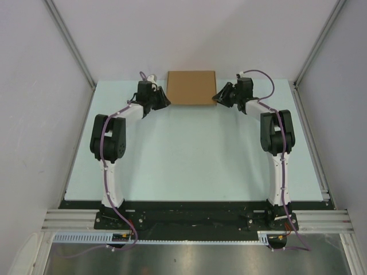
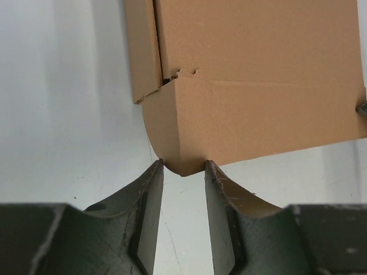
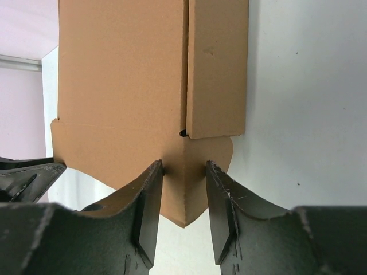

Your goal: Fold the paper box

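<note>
At the near edge of the desk the two arms are bolted side by side. The left arm and the right arm both stretch away from their bases and bend inward toward the far edge.

The left fingers point at the near left corner of the paper box. In the left wrist view they stand partly open, and the rounded tip of that corner sits right at their mouth, between the two tips. It goes no deeper than that.

The right fingers are at the near right corner. In the right wrist view they are parted by about the same gap and straddle the corner, whose creased edge runs down between them past the tips. The cardboard meets both inner faces, but I cannot tell whether it is squeezed or only enclosed.

The paper box lies flat at the middle of the desk's far edge, between the two sets of fingers. Its broad brown top faces up, with a narrow side flap along each short end.
</note>
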Available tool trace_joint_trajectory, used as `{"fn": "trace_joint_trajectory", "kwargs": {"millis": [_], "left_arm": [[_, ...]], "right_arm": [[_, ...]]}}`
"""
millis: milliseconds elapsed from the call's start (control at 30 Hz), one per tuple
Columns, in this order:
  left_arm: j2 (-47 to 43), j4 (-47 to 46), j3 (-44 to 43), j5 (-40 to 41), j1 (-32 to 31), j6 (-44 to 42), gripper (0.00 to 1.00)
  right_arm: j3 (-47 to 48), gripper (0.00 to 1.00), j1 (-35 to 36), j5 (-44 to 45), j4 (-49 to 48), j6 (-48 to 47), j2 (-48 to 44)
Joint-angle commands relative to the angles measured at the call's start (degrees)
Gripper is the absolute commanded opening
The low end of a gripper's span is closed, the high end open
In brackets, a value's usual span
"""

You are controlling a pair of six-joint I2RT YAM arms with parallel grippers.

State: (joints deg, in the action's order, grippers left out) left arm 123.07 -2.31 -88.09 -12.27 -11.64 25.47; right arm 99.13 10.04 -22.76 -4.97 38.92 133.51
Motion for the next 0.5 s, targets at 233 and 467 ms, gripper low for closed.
{"fn": "trace_joint_trajectory", "kwargs": {"millis": [233,467], "left_arm": [[1.39,0.28,-2.87,4.63,0.39,-1.30,0.40],[2.70,1.51,-4.28,4.98,0.39,-1.04,0.40]], "right_arm": [[1.15,0.48,0.33,3.60,1.98,-4.37,0.26],[1.06,0.42,0.33,4.13,1.81,-4.90,1.05]]}}
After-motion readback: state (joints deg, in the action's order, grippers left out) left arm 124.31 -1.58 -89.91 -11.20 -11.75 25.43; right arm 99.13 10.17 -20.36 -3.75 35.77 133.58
